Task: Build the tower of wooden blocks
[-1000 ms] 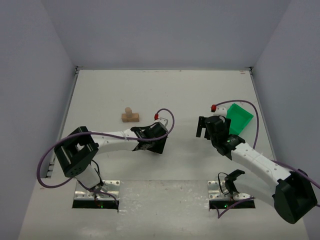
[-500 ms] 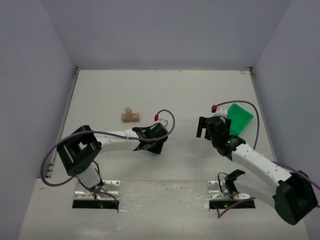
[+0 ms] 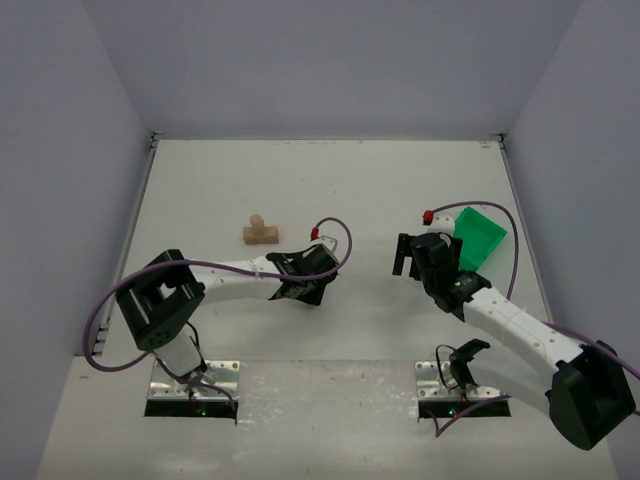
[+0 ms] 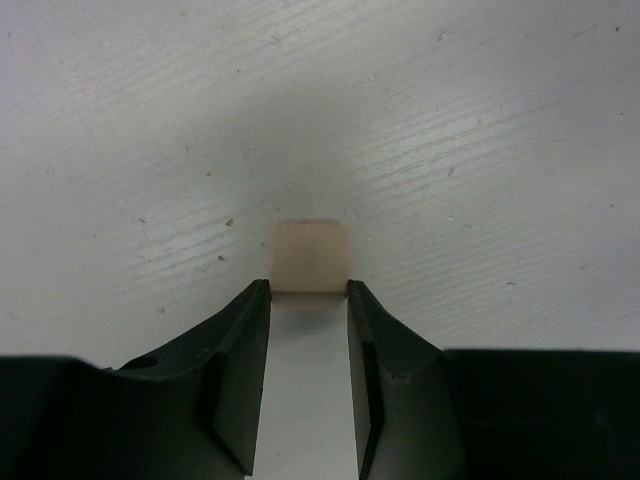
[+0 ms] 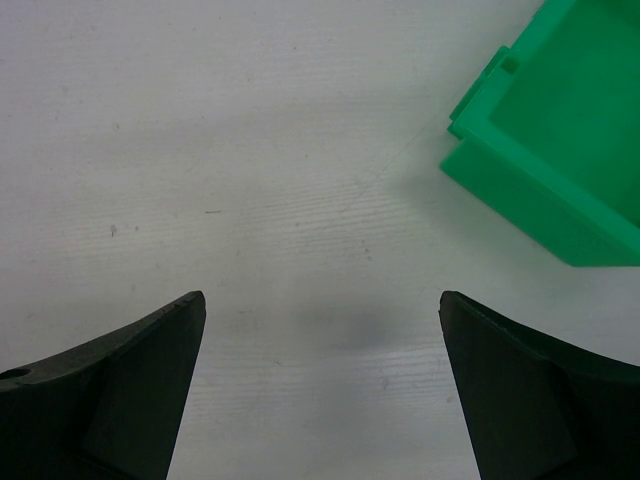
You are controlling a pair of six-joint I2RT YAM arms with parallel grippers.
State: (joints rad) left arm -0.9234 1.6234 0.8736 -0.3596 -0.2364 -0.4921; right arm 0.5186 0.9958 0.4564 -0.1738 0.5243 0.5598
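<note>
A small tan wooden cube [image 4: 312, 255] sits between the tips of my left gripper [image 4: 309, 290], whose fingers [image 4: 245, 340] press on its two sides low over the white table. In the top view the left gripper [image 3: 302, 288] is right of and nearer than the partly built wood block tower [image 3: 260, 233], a short bar with a round peg on top. The held cube is hidden in the top view. My right gripper [image 5: 322, 300] is open and empty above bare table, also seen in the top view [image 3: 407, 256].
A bright green plastic bin [image 3: 477, 235] lies just right of the right gripper, and its corner shows in the right wrist view [image 5: 550, 140]. Grey walls close the table on three sides. Purple cables loop off both arms.
The left gripper has shifted slightly down. The right arm and the tower have not moved.
</note>
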